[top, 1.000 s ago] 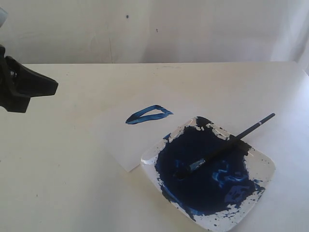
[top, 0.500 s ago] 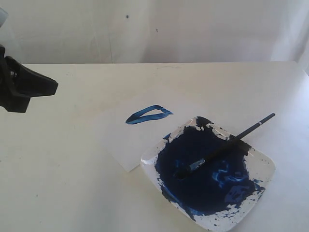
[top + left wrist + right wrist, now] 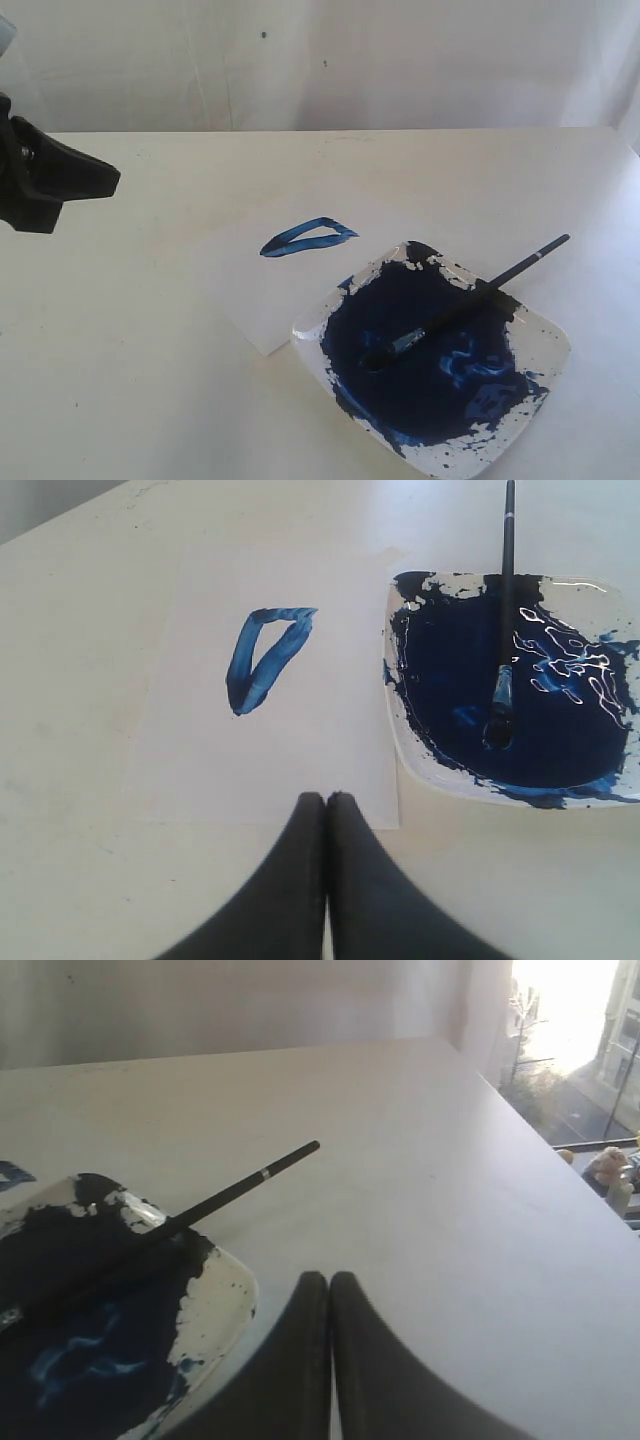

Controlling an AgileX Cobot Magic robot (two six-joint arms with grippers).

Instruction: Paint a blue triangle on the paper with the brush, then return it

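Observation:
A small blue triangle (image 3: 308, 238) (image 3: 265, 658) is painted on the white paper (image 3: 270, 290) (image 3: 280, 750). The black-handled brush (image 3: 470, 295) (image 3: 505, 600) (image 3: 235, 1193) lies across the paint dish (image 3: 540, 335) (image 3: 400, 735) (image 3: 215, 1300), bristles in the dark blue pool and handle end sticking out over the rim. No gripper touches it. My left gripper (image 3: 326, 798) is shut and empty, hovering off the paper's edge. Also shut and empty, my right gripper (image 3: 329, 1278) sits over bare table beside the dish. In the exterior view only a black part of the left arm (image 3: 45, 180) shows.
The dish overlaps one corner of the paper. A pale wall (image 3: 320, 60) rises behind the table. In the right wrist view the table's edge (image 3: 560, 1160) runs along a bright window side.

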